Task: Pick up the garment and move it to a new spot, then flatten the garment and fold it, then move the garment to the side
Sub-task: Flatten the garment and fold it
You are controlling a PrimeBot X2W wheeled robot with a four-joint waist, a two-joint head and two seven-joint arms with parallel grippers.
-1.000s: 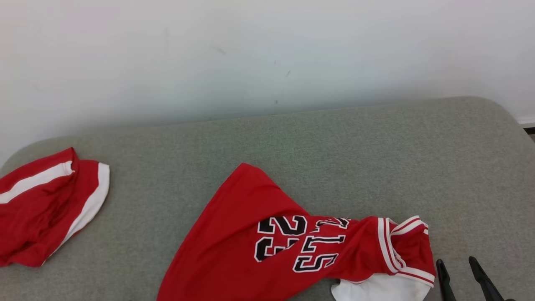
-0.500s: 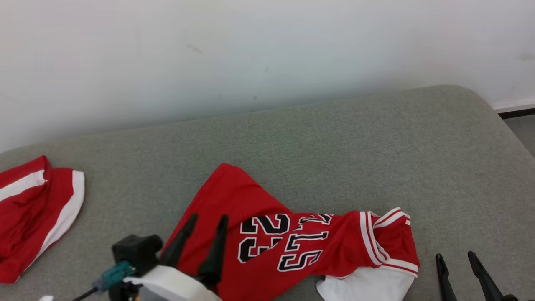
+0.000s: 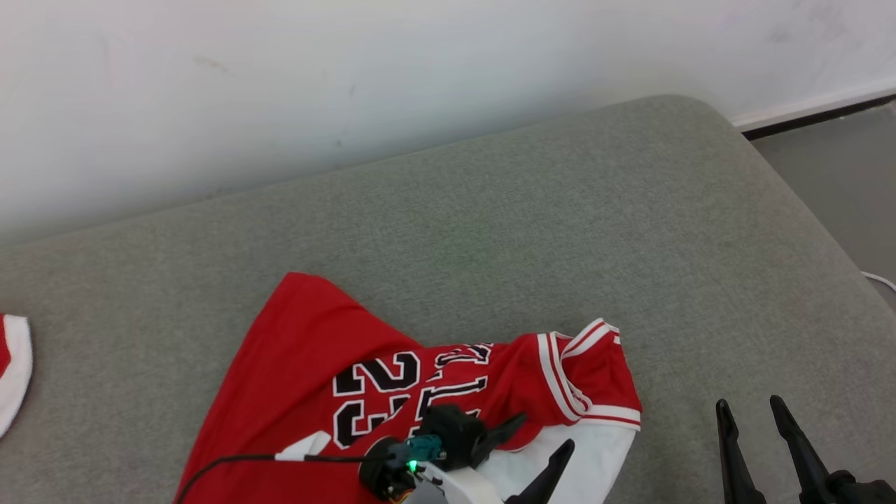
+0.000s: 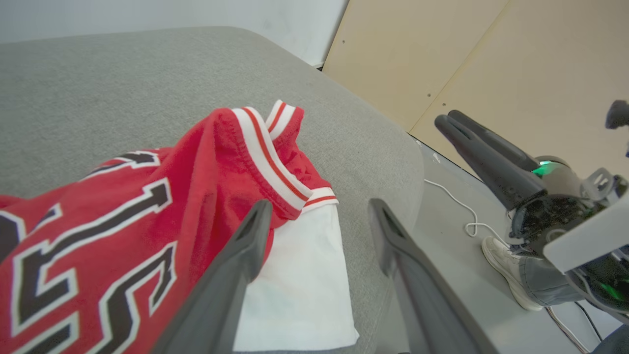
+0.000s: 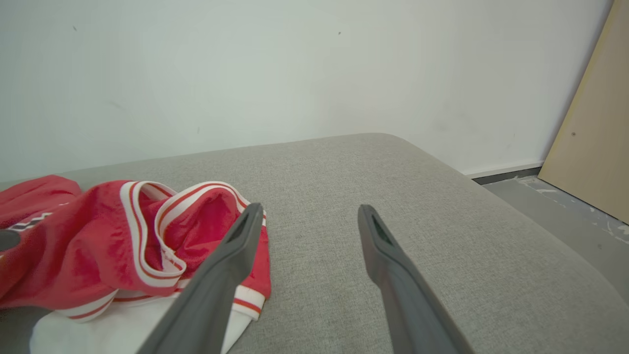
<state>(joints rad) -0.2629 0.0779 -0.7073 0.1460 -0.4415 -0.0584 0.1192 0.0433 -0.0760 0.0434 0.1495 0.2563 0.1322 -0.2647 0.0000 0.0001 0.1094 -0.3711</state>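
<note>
The left gripper [image 3: 542, 437] has swung in over the red jersey [image 3: 294, 364], jaws apart above its white panel [image 3: 602, 448]. The right gripper [image 3: 749, 409] waits beside it, jaws also apart, so the pick-up looks close.

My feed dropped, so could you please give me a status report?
Left gripper open, over white edge of jersey. Right gripper open, over bare cushion. Jersey crumpled, not yet flattened. Second red garment far left, apart.

The red fabric jersey [image 3: 301, 364] lay on the grey upholstered cushion [image 3: 560, 231], near its front edge, before the white wall [image 3: 350, 84]. The left gripper [image 3: 546, 431] hung over its right end; the right gripper [image 3: 747, 404] stood apart, further right.
</note>
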